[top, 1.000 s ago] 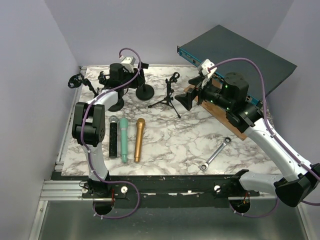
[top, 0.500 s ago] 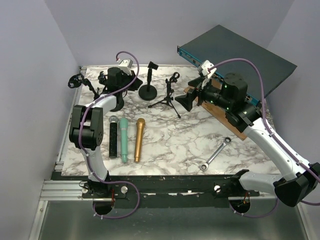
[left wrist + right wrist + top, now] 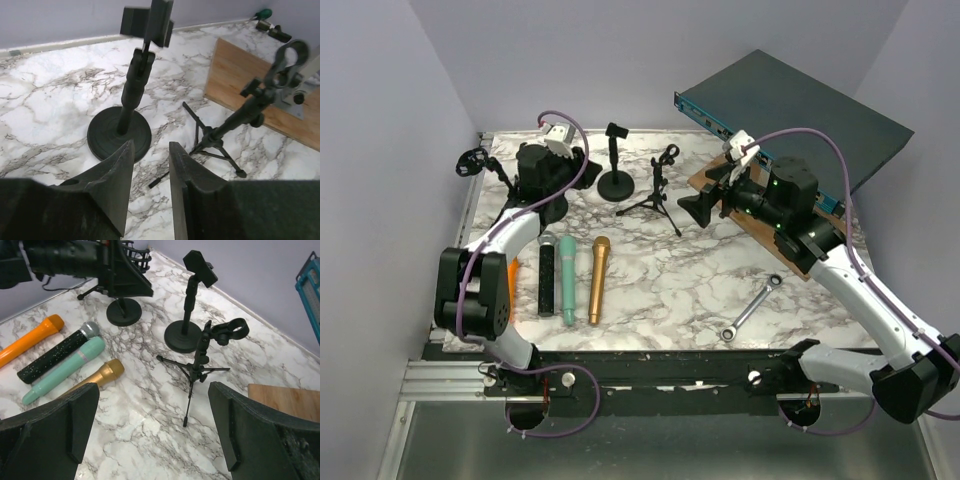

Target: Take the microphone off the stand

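No microphone sits in a stand. Three microphones lie side by side on the marble: black (image 3: 547,272), teal (image 3: 566,275) and gold (image 3: 597,278); they also show in the right wrist view (image 3: 55,352). A round-base stand (image 3: 615,183) with an empty clip (image 3: 150,20) and a small tripod stand (image 3: 660,190) with an empty ring clip (image 3: 290,57) are upright at the back. My left gripper (image 3: 576,165) is just left of the round-base stand, its jaws (image 3: 150,146) a narrow gap apart with nothing between them. My right gripper (image 3: 695,205) (image 3: 152,390) is wide open and empty, right of the tripod.
A third stand with a shock mount (image 3: 472,162) and round base (image 3: 124,311) is at the back left under my left arm. An orange microphone (image 3: 27,340) lies at the left. A wooden board (image 3: 760,228), a wrench (image 3: 750,308) and a dark rack box (image 3: 790,110) are on the right.
My left gripper has drawn back to the left, away from the round-base stand, which now stands uncovered. My right arm has shifted slightly right.
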